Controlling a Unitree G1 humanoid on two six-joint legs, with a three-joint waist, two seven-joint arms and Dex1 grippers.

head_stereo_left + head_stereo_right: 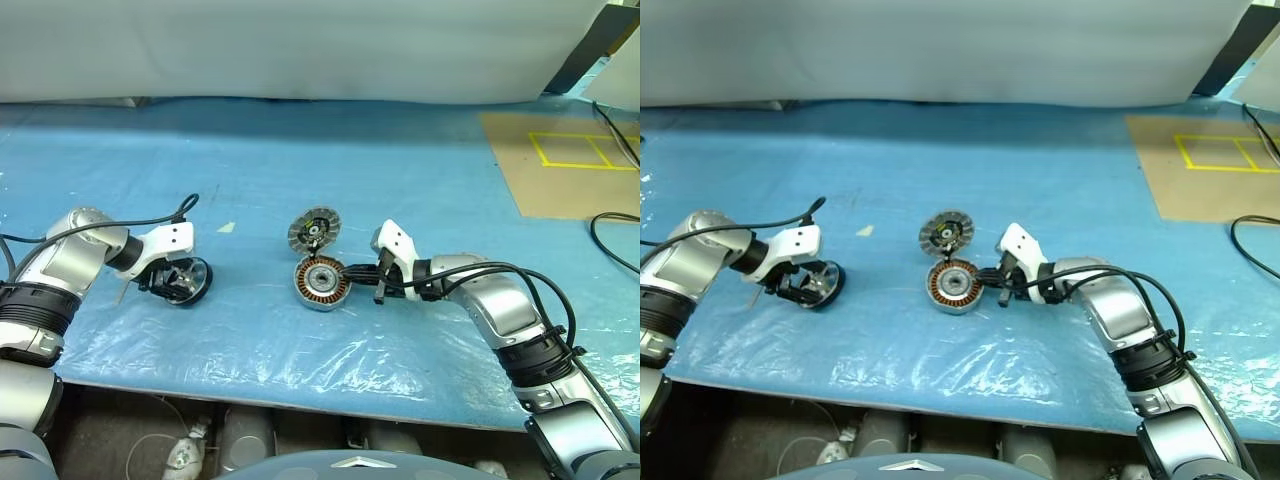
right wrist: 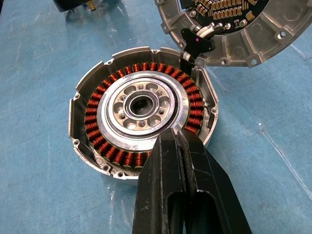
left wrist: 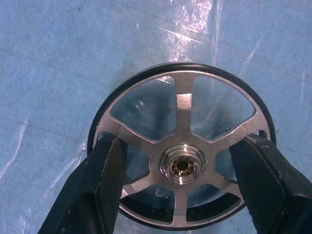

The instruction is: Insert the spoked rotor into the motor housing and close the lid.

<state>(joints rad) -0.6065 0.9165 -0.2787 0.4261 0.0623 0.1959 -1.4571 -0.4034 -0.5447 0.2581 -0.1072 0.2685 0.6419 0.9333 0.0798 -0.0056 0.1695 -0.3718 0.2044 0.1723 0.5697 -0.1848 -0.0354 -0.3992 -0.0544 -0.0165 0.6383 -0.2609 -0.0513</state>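
Housing sits mid-table on blue sheet, lid tilted open behind it. Our right gripper, fingers shut, empty, rests on housing rim. Left gripper straddles spoked rotor, fingers either side of its hub, well left of housing.

No words, numbers, labels or brand names can be read anywhere in these pictures. The only sign is a set of yellow lines on the brown board at the far right. The lines make boxes side by side, and nothing is written inside them.
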